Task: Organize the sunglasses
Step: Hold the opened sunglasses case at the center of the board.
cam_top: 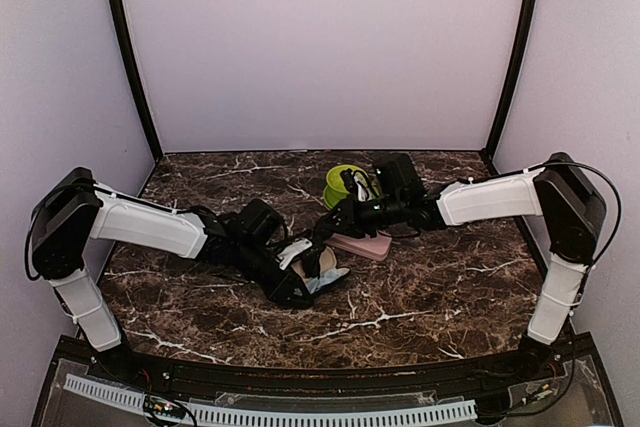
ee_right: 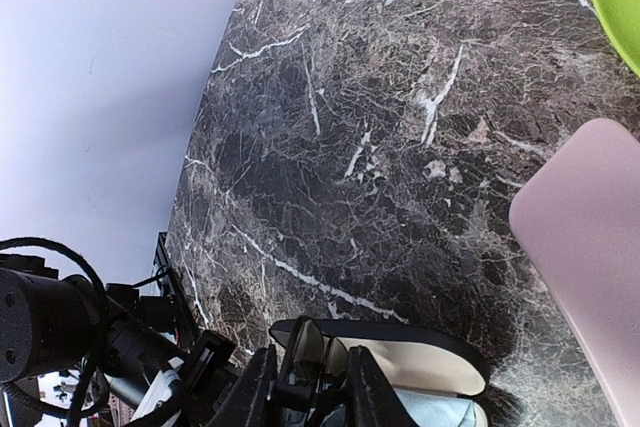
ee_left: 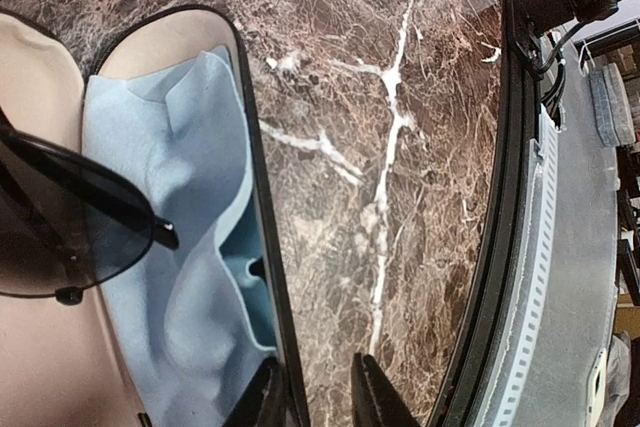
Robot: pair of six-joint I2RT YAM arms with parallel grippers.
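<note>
The black hard case lies open at table centre, with beige lining and a light blue cloth inside. My left gripper straddles the case's near rim, one finger inside and one outside, narrowly closed on it. My right gripper is shut on the black-framed sunglasses and holds them just over the open case. Their dark lens also shows in the left wrist view. In the top view the right gripper hangs above the case. I cannot make out the red-framed pair.
A closed pink case lies just right of the black case and shows in the right wrist view. A green bowl with something thin in it stands behind. The table's front edge runs close to my left gripper.
</note>
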